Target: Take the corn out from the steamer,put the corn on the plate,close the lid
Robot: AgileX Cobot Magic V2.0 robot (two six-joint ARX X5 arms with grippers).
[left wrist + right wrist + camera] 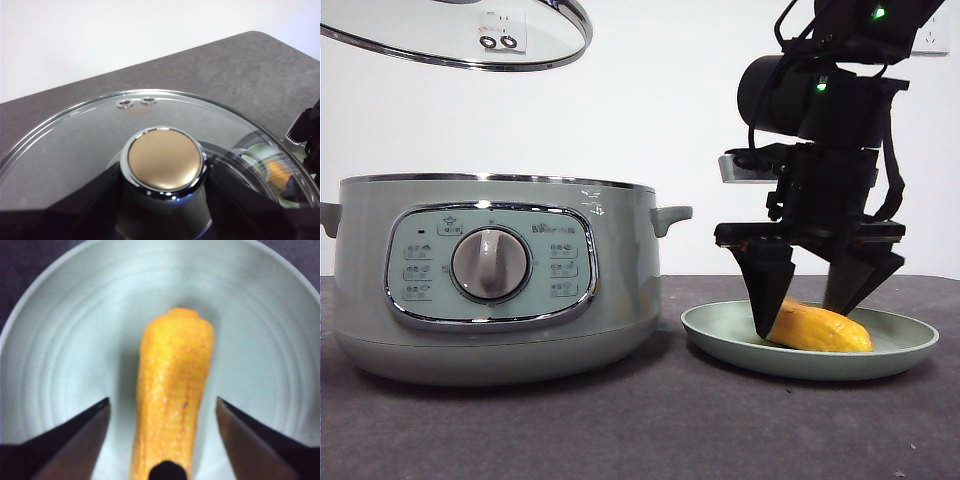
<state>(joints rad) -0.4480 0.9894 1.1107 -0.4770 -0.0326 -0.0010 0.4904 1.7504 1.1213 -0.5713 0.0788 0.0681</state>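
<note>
The yellow-orange corn (pixel 820 328) lies on its side in the pale green plate (pixel 720 330), right of the steamer (pixel 490 280). My right gripper (pixel 818 290) hangs over it, open, one jaw on each side of the cob with a gap between jaw and corn (pixel 175 390) in the right wrist view; the plate (pixel 65 340) fills that view. The glass lid (pixel 460 35) is held high above the steamer, which stands open. My left gripper (pixel 162 192) is shut on the lid's knob (pixel 164 159), with the glass lid (pixel 75 145) spread around it.
The steamer's side handle (pixel 672 215) juts out toward the plate, a short gap from the right arm. A dark grey tabletop (pixel 650 430) runs in front of both, with a white wall behind.
</note>
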